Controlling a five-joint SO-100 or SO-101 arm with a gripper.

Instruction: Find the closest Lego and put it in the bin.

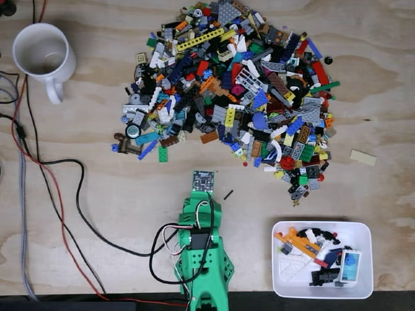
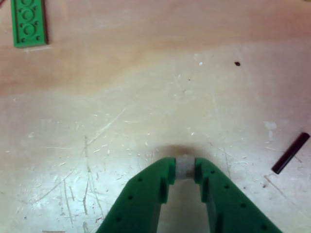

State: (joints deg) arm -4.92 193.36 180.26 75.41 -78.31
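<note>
While pointing down at bare table point(image 2: 146, 111), the hand point(image 2: 184, 167) pinches a small grey piece point(image 2: 185, 166).

Hobby bench; plywood top point(image 1: 97, 188), cables point(image 1: 61, 214)

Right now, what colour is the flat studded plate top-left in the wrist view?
Green; the plate shows best in the wrist view.

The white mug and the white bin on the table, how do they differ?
The mug is round with a handle, while the bin is a shallow rectangle with rounded corners. The mug holds no Lego, while the bin holds several pieces. In the fixed view the mug sits upper left, the bin lower right. Both are white.
</note>
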